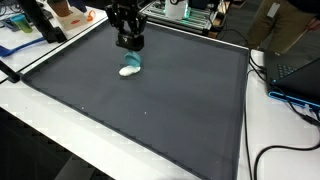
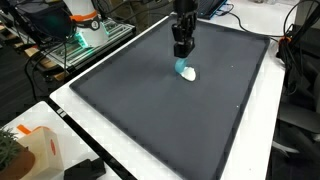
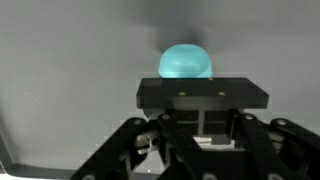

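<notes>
A small white object rests on the dark mat (image 1: 150,120) near its far edge. My gripper (image 1: 129,46) holds a teal tool by the black block at its top. In an exterior view the gripper (image 2: 181,52) stands over the white object (image 2: 186,71), which lies on the mat (image 2: 160,110). In the wrist view my gripper (image 3: 204,92) has its black fingertips apart, with the black block between them. The teal dome of the tool (image 3: 186,60) shows just past them, and its lower part is hidden.
The mat lies on a white table (image 1: 45,140). Cables and a laptop (image 1: 295,75) sit beside one edge. A metal rack with equipment (image 2: 80,40) stands off the table, and a cardboard box (image 2: 40,150) sits near a corner.
</notes>
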Controlling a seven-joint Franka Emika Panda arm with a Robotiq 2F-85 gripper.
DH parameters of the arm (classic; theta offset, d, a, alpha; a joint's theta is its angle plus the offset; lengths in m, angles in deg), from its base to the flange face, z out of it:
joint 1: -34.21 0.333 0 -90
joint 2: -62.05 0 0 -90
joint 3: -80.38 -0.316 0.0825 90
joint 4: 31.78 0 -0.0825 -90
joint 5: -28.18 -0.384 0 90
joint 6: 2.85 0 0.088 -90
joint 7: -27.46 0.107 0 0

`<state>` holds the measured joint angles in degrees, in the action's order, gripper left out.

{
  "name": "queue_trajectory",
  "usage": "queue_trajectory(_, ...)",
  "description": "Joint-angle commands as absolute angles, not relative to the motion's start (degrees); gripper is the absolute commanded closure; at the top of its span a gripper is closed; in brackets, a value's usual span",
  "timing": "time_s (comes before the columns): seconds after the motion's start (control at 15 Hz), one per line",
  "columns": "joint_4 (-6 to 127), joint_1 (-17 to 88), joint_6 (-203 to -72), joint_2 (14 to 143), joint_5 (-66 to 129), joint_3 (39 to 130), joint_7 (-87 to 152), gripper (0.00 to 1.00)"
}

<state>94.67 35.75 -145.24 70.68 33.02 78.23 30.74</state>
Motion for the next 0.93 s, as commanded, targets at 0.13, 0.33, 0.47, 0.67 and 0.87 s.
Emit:
queue_trajectory(0.13, 90.64, 36.14, -141.12, 80.47, 31.4, 78.1, 29.23, 0.78)
queue_trajectory(0.33, 86.35, 36.79, -135.7, 81.16, 34.49, 79.11, 31.96, 0.78)
queue_trajectory(0.47, 85.88, 37.06, -125.81, 73.31, 37.13, 80.06, 34.04, 0.78)
queue_trajectory(0.67, 92.43, 36.93, -123.46, 61.98, 34.24, 78.31, 31.41, 0.78)
queue_trajectory(0.87, 96.71, 37.71, -118.75, 53.62, 26.17, 76.5, 26.0, 0.78)
